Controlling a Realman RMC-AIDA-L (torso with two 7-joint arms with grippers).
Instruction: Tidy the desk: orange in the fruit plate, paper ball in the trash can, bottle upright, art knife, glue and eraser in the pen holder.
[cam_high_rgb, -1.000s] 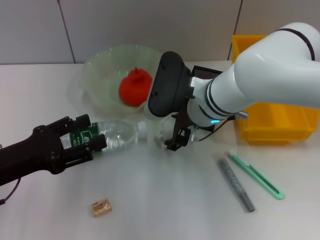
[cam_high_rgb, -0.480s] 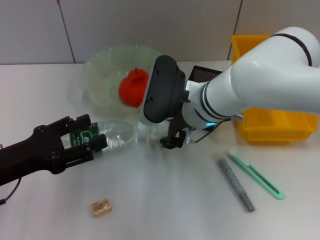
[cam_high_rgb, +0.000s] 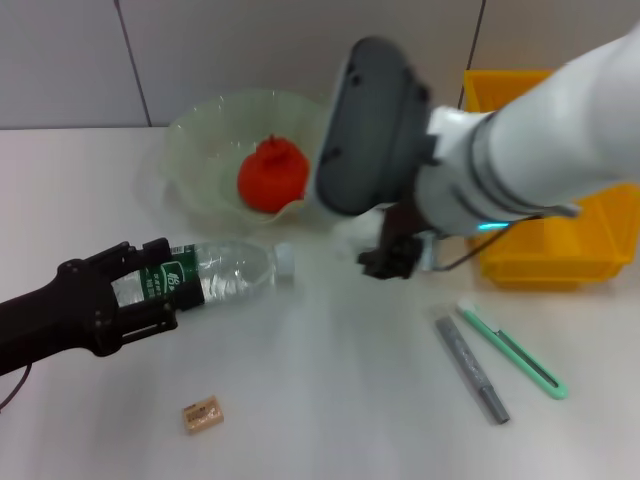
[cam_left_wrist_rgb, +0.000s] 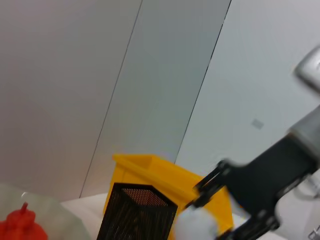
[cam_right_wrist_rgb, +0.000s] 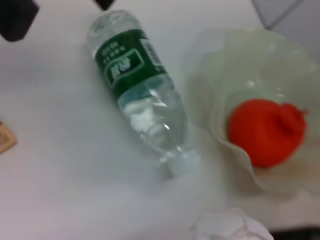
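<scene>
At far left, the black left pincer (cam_high_rgb: 140, 290) hovers well above the white bench (cam_high_rgb: 320, 410). Its fingers are spread wide in the air above the bottle (cam_high_rgb: 215, 272). The bottle lies on its side, with its white cap pointing right. Nearer the front edge, well apart from the bottle, sits the small tan eraser (cam_high_rgb: 201, 414).

Behind the bottle stands the pale-green fruit plate (cam_high_rgb: 200, 130), with the orange (cam_high_rgb: 270, 178) inside it.

Right of centre, the white right arm reaches in above the bench. Its right pincer (cam_high_rgb: 385, 262) is closed around the crumpled white paper ball (cam_right_wrist_rgb: 230, 225), held in the air near the plate's edge. Behind it stands the black mesh pen holder (cam_left_wrist_rgb: 135, 212).

Further right, the grey glue (cam_high_rgb: 470, 370) and the mint-green art knife (cam_high_rgb: 510, 350) lie side by side on the bench. The yellow trash can (cam_high_rgb: 540, 250) stands behind them.
</scene>
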